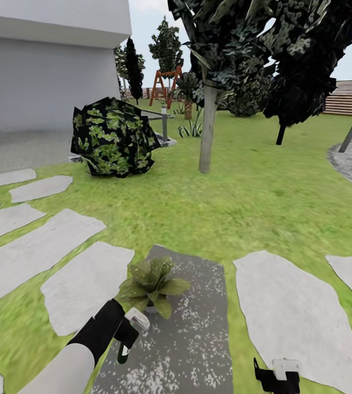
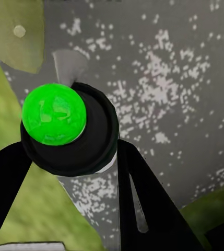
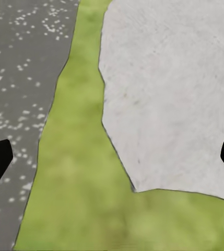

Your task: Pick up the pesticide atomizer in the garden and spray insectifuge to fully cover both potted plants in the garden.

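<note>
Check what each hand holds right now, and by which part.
Left hand grips the small dark pesticide atomizer around its dark round body, fingers on either side. Right hand is open, holding nothing.

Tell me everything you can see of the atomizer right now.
The atomizer is small, with a black top and a dark body carrying a green mark. It is clamped in the left end effector, low over the dark speckled slab, just short of the potted plant. From the wrist camera it shows a round black end with a glossy green ball, black fingers on either side.
</note>
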{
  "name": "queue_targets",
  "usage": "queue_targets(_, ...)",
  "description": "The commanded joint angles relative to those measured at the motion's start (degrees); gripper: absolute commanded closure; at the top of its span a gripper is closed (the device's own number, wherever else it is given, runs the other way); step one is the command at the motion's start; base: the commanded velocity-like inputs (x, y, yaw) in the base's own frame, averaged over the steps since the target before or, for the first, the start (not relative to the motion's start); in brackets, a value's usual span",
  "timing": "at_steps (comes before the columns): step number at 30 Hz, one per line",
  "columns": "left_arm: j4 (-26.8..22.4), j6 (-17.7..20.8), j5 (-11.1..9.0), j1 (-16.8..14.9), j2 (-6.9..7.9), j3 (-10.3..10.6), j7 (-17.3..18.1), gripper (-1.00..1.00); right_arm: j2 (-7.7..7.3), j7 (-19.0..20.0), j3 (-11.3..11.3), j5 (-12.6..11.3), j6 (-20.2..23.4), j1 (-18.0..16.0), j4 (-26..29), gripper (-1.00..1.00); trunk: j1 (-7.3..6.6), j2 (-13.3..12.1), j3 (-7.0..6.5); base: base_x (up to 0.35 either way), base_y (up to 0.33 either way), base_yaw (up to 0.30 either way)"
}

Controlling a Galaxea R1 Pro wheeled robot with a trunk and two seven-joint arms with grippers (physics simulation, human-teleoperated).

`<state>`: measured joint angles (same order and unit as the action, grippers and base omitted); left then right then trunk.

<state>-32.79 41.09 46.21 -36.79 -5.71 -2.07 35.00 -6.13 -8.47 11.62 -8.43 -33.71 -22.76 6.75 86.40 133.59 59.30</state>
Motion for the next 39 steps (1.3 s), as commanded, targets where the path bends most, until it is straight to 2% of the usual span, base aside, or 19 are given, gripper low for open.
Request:
queue_targets(1,-0.08,0.13,0.59,-0.03,-0.07,-0.22,0.51,1.00,-0.02,-0.16,0.51,-0.54,-0.13,-0.01,0.01,-1.00,0.00,0.02,0.05,0.108,-0.204,0.274)
queue_targets(5,-0.08,0.10,0.56,-0.04,-0.09,-0.26,0.51,1.00,-0.02,-0.19,0.51,-0.54,-0.13,-0.01,0.01,-1.00,0.00,0.02,0.05,0.111,-0.209,0.181)
queue_targets(16,-0.08,0.12,0.62,-0.04,-0.20,-0.27,0.51,1.00,-0.20,-0.14,0.42,-0.53,-0.13,-0.01,-0.04,-1.00,0.00,0.02,0.05,0.105,-0.241,0.006)
queue_targets(21,-0.08,0.13,0.64,-0.04,-0.26,-0.29,0.51,1.00,-0.04,-0.14,0.50,-0.54,-0.13,-0.01,0.01,-1.00,0.00,0.02,0.05,0.015,-0.056,0.018)
queue_targets(39,0.01,0.13,0.64,0.00,-0.36,-0.17,0.51,1.00,-0.02,-0.17,0.51,-0.54,-0.13,-0.01,0.01,-1.00,0.00,0.02,0.05,0.021,-0.021,0.260)
